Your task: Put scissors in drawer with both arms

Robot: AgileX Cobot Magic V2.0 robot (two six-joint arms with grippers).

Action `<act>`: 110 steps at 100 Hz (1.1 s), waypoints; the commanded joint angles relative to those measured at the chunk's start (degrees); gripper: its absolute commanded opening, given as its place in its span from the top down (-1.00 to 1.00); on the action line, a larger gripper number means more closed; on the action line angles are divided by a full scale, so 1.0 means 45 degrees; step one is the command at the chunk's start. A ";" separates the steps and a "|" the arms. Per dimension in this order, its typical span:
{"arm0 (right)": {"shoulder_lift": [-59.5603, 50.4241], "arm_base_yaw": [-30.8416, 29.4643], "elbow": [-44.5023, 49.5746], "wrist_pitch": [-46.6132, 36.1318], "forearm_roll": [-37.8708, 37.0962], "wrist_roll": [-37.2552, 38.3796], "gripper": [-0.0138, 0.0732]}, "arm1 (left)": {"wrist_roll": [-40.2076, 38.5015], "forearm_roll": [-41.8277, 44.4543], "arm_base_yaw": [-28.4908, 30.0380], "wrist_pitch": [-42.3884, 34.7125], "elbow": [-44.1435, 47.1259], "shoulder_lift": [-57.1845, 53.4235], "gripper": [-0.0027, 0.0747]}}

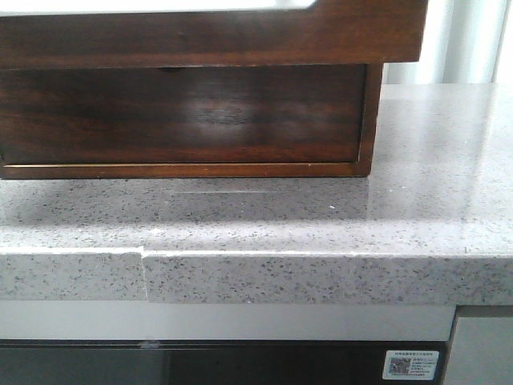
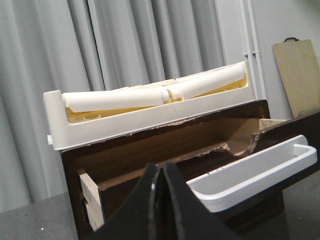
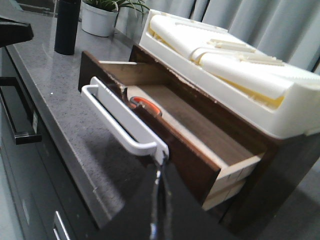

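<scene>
The drawer [image 3: 186, 159] is pulled out of its dark wooden cabinet, with a white bar handle [image 3: 117, 122] on its front. The scissors [image 3: 142, 104] lie inside it behind the front, only an orange-lined grey loop showing. My right gripper [image 3: 160, 172] is shut and empty, its tips right at the near end of the handle. My left gripper [image 2: 161, 169] is shut and empty, in front of the open drawer [image 2: 150, 157] from the other side. The front view shows the drawer front [image 1: 208, 36] from below, with no gripper in it.
A white foam tray [image 3: 240, 75] sits on top of the cabinet and also shows in the left wrist view [image 2: 150, 117]. A black bottle [image 3: 66, 27] and a potted plant [image 3: 102, 17] stand further along the grey counter [image 1: 321, 277]. A wooden board [image 2: 299, 75] leans on the wall.
</scene>
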 commanded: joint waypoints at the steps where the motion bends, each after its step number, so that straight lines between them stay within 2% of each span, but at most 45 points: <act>1: -0.1268 -0.0020 0.1087 -0.1240 0.0417 0.0092 0.81 | -0.0163 -0.0243 -0.0109 -0.0139 -0.0209 0.0138 0.98; 28: -0.4673 -0.0020 0.3870 -0.0870 0.0588 0.0092 0.81 | -0.0163 -0.0243 -0.0109 -0.0059 -0.0111 0.0138 0.98; 89: -0.4542 -0.0020 0.5090 -0.0959 0.0635 0.0092 0.82 | -0.0163 -0.0394 -0.0109 -0.0083 -0.0104 0.0138 0.98; 96: -0.4542 -0.0020 0.5090 -0.0959 0.0635 0.0092 0.82 | -0.0163 -0.2193 -0.0109 0.0219 -0.0104 0.0138 0.98; 104: -0.4542 -0.0020 0.5090 -0.0959 0.0635 0.0092 0.82 | -0.0138 -0.6296 -0.0109 0.2084 -0.0104 0.0138 0.98; 110: -0.4542 -0.0020 0.5090 -0.0959 0.0635 0.0092 0.82 | -0.0138 -0.7383 -0.0087 0.3358 -0.0104 0.0138 0.98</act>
